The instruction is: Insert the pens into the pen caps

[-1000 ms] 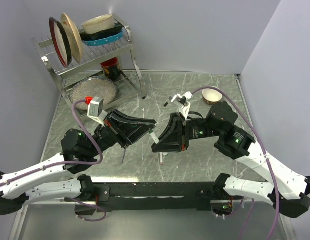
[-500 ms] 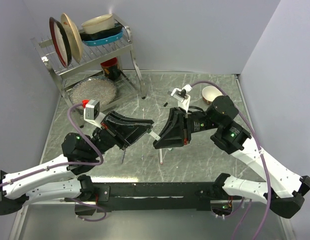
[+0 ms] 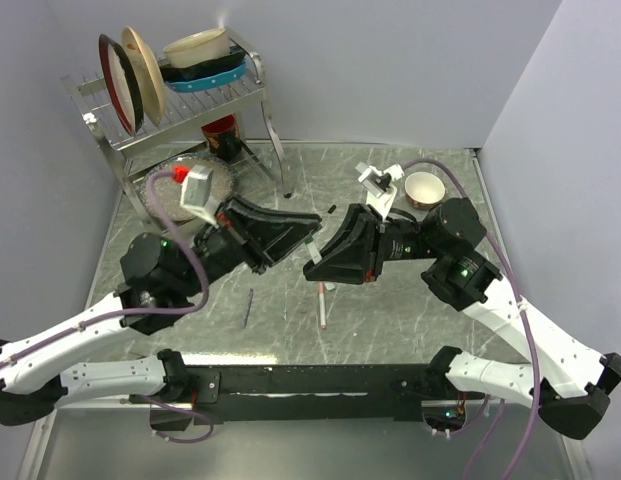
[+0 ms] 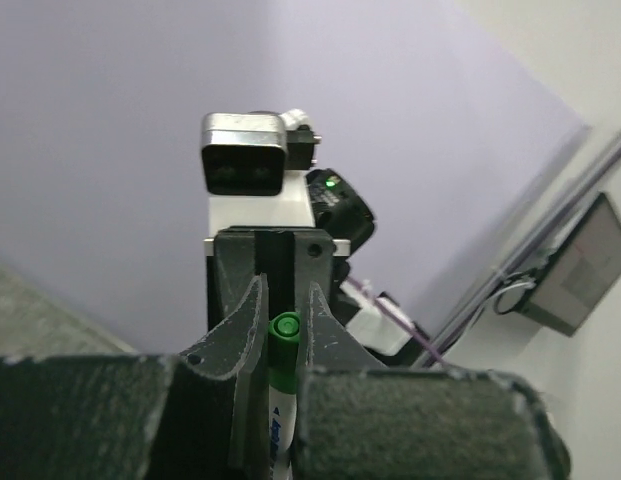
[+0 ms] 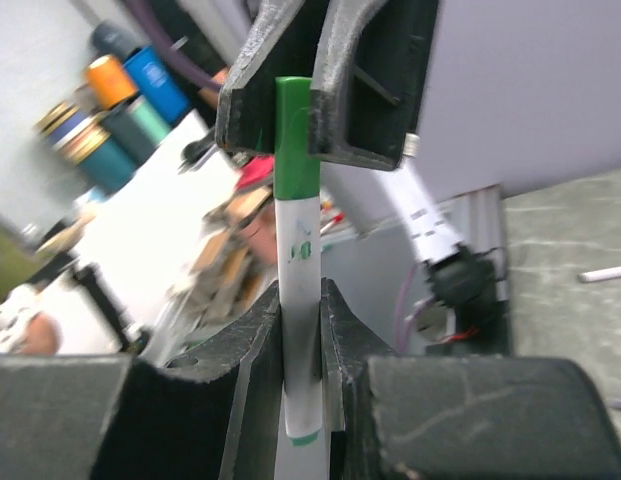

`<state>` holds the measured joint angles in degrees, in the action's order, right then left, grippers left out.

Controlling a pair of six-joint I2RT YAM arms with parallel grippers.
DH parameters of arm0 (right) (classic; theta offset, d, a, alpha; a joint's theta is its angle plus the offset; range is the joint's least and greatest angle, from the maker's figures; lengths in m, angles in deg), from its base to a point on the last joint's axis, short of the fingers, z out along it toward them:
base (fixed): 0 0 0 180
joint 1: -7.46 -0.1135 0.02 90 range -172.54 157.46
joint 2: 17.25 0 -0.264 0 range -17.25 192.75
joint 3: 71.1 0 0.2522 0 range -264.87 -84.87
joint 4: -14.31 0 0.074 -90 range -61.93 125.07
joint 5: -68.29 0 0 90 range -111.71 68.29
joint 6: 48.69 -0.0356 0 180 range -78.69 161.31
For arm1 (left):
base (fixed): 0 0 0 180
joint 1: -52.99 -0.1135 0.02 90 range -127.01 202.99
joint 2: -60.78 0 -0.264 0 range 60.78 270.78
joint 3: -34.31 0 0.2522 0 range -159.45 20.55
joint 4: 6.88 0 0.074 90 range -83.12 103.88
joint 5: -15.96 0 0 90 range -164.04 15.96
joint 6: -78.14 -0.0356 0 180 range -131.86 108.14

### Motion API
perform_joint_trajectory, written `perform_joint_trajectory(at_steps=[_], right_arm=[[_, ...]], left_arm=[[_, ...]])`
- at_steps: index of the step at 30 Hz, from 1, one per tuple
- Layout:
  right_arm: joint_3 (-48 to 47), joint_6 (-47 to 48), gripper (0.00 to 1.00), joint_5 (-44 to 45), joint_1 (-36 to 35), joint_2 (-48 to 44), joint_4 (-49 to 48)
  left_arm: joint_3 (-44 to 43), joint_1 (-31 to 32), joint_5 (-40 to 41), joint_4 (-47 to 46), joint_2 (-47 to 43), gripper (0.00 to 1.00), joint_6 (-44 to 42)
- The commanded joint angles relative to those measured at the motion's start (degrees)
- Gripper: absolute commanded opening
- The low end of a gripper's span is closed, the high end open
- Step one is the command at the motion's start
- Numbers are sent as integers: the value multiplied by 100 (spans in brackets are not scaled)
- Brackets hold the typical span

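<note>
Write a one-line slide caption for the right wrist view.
Right end effector grips a white pen; left end effector clamps its green cap.

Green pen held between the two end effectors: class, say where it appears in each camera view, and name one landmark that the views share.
Top view: the green pen is at mid-table, bridging the left end effector and the right end effector.
Left wrist view: bottom centre, green end uppermost.
Right wrist view: upright at centre, green cap at the top.
Shared landmark: both end effectors gripping it, tip to tip.

White arm links [image 3: 60, 352], blk joints [image 3: 150, 282], purple cables [image 3: 536, 380]
</note>
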<state>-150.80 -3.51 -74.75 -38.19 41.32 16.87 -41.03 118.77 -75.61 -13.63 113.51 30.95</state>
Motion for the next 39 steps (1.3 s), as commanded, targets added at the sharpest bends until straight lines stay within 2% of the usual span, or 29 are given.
perform_joint_trajectory(at_steps=[1, 5, 10, 12, 15, 19, 22, 26, 29, 34, 39], right_arm=[[519, 544, 11, 2245, 170, -46, -164], [1248, 483, 25, 2324, 170, -573, -49], [1829, 544, 44, 2342, 170, -1110, 354], [2022, 579, 47, 2333, 170, -1338, 513], [2225, 614, 64, 2332, 170, -1637, 812], [2313, 755, 74, 2534, 170, -2050, 1435], [2401, 825, 82, 2815, 170, -2402, 1681], [2427, 790, 87, 3211, 179, -2578, 1919], [2331, 834, 88, 3300, 179, -2473, 2060], [2242, 878, 90, 3247, 179, -2288, 2157], [2251, 887, 90, 3299, 188, -2227, 2140]], left_arm=[[-196, -327, -1521, 2895, 616, 1, -53], [-380, -1328, -1926, 3061, 624, 1, -342], [-469, -1893, -2313, 3185, 817, 1, -686], [-460, -2112, -2340, 3264, 940, 1, -879], [-197, -2542, -2532, 3107, 1090, 1, -1020], [304, -3105, -2709, 2825, 1432, 1, -985], [454, -3291, -2376, 2667, 1941, 1, -845], [629, -3291, -2550, 2026, 2714, 1, -625], [797, -3282, -2253, 1604, 3084, 1, -379], [648, -3229, -2007, 1743, 3927, 1, -255], [770, -3089, -1918, 1656, 4219, 3, -176]])
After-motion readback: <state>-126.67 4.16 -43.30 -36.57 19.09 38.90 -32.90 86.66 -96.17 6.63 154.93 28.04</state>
